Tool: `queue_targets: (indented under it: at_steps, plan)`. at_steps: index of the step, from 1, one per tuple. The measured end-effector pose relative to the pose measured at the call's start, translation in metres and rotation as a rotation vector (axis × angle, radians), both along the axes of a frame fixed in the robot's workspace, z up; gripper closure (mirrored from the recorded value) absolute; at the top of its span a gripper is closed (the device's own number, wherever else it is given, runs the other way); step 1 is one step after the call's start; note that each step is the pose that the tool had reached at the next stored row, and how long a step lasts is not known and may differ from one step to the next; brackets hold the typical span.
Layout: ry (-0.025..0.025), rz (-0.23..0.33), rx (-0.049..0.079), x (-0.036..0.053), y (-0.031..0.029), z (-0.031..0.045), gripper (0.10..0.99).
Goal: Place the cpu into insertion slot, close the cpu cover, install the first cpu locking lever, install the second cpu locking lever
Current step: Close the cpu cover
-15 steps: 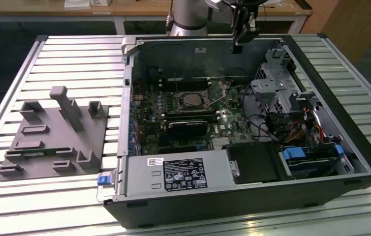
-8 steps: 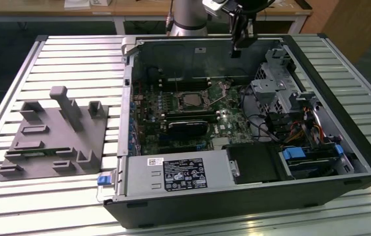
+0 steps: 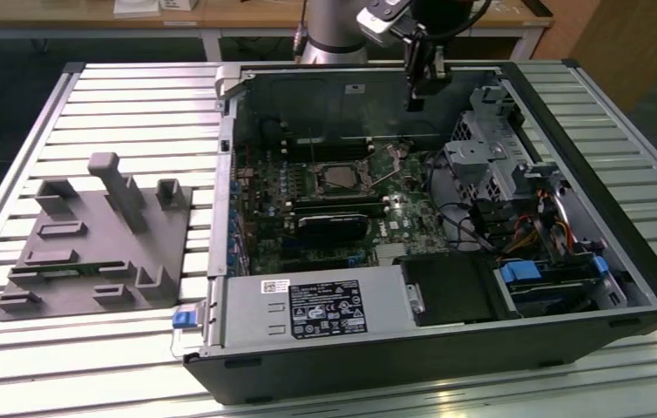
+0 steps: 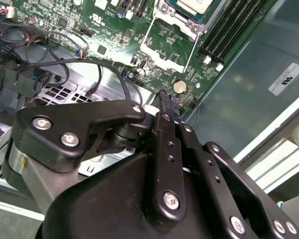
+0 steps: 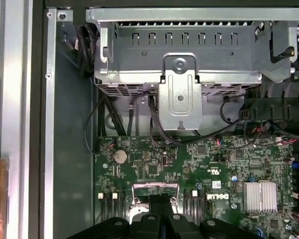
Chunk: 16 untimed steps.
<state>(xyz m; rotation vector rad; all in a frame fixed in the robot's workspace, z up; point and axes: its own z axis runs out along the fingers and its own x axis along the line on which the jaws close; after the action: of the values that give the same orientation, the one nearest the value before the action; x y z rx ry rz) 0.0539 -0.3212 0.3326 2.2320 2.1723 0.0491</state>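
Inside the open computer case (image 3: 226,131), the insertion slot (image 3: 335,178) sits on the green board, a square socket with a silvery rim. The cpu (image 4: 195,4) shows its pale metal top inside the socket. The cpu cover (image 4: 162,56), a thin silvery frame (image 5: 155,189), appears swung open beside the socket, green board showing through its cut-out. Thin wire levers (image 4: 192,50) run along its sides. My gripper (image 3: 417,103) hangs above the board, off the socket toward the exterior view's right. Its black fingers (image 4: 165,114) are shut together with nothing between them.
A metal drive cage (image 5: 179,47) with a bracket and black cables (image 5: 159,124) stands close to the gripper. Long black memory slots (image 4: 229,30) flank the socket. A grey fixture block (image 3: 96,235) lies on the slatted table at the exterior view's left, and the power supply (image 3: 305,309) fills the case's front.
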Motion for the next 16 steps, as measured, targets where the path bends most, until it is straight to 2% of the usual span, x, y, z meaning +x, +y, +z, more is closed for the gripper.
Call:
queue_targets:
  at_steps: [16]
  plan:
    - [0.0001,0.0,0.0,0.0,0.0,-0.0274,0.98]
